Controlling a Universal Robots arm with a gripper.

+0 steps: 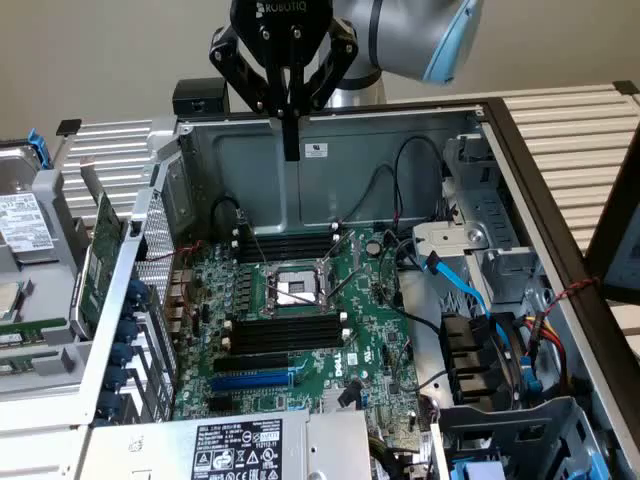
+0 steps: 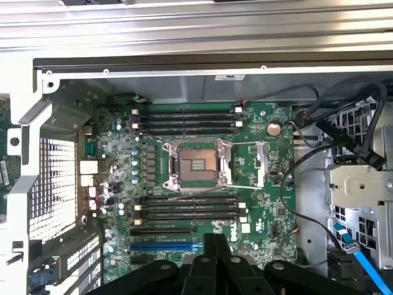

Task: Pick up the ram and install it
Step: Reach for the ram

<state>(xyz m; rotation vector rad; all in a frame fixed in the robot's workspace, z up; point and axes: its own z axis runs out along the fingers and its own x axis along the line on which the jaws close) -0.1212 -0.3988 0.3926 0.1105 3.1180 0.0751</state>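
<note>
**Empty hand over the open case, ram well off to one side**

The hand [image 1: 291,152] hangs above the case [image 1: 400,165], fingers pinched together with nothing between them. What I take for the ram [image 1: 100,262] sits in a grey holder outside the case, lower than the hand and well off toward the exterior view's left edge. The risks? Beneath the hand lie the open CPU socket [image 1: 292,290] and the black slots [image 1: 285,335], and a drop here could jab the bare contacts. At the ram, pinched fingers would shove the stick instead of straddling it, though it looks steady in its holder. Loose cables [image 1: 400,180] nearby could snag.
</note>
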